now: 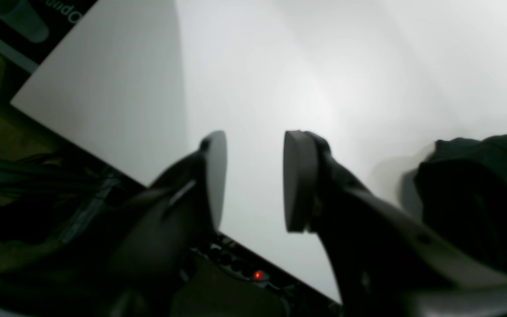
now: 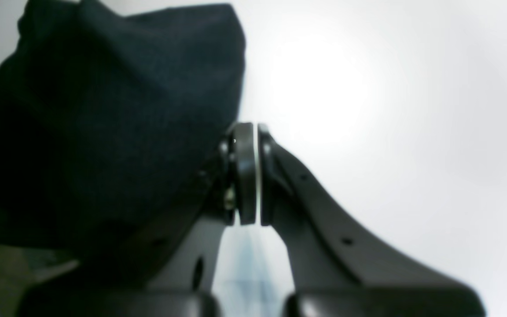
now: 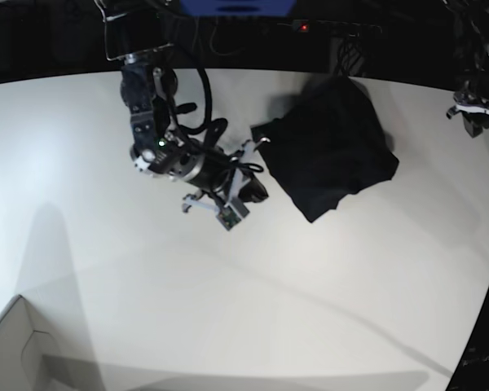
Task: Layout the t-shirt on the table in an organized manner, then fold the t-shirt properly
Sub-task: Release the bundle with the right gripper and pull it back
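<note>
One t-shirt (image 3: 330,147), a folded black bundle, lies on the table (image 3: 228,309) in the upper right of the base view. Two arms show. The right gripper (image 2: 250,176), reaching in from the upper left, is closed and empty, its tips just beside the cloth. The left gripper (image 1: 253,180) has its jaws apart, holding nothing, over bare table; in the base view it sits cut off at the right edge. A white box corner (image 3: 16,350) is cropped at lower left.

I see open table (image 3: 253,318) across the lower and left frame; the bunched t-shirt (image 3: 330,147) upper right and a box corner (image 3: 12,350) lower left block passage.
</note>
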`<state>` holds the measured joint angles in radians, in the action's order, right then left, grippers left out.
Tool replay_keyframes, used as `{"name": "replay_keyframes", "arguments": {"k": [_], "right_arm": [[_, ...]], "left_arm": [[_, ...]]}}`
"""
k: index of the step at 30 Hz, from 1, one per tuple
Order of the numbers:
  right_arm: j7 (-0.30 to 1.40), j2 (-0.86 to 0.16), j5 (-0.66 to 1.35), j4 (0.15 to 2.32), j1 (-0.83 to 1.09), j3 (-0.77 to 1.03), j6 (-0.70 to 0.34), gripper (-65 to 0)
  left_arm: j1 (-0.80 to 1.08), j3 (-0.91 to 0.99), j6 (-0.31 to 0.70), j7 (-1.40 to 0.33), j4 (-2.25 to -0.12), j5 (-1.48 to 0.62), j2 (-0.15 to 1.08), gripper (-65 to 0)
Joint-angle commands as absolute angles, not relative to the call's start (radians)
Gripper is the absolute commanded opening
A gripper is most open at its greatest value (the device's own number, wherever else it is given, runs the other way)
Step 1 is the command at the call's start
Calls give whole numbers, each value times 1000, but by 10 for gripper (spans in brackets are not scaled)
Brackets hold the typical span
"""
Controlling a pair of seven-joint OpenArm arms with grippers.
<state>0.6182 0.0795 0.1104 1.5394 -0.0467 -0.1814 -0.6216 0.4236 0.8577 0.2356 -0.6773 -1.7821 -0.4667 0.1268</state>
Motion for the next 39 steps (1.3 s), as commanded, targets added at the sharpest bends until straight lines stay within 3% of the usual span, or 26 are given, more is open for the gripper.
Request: {"name": "replay_keyframes", "arguments": {"k": [1,6,13,22,31,39], "right_arm": [[588,90,139,1600,-47,-185,-627,-650],[587,142,139,1715,-2,-283,-627,-650],[579,157,136,1511,-59,-389,-627,-650],[452,157,136,1296,-143,-381,-624,-650],[435,157,136,1290,-156,-375,-622,-650],[437,157,134,1283,-174,-252,-622,-650]], "left_arm": [[427,866,236,-656,-1799,-475,139,-437],[427,866,236,-656,-1799,-473,136,-437],[456,866,236,-656,-1801,-476,136,-437],[483,866,236,-656,-1797,-476,134,-437],[483,863,236,-656,-1799,-476,130,-437],[483,860,236,-656,-1799,-476,122,-437]]}}
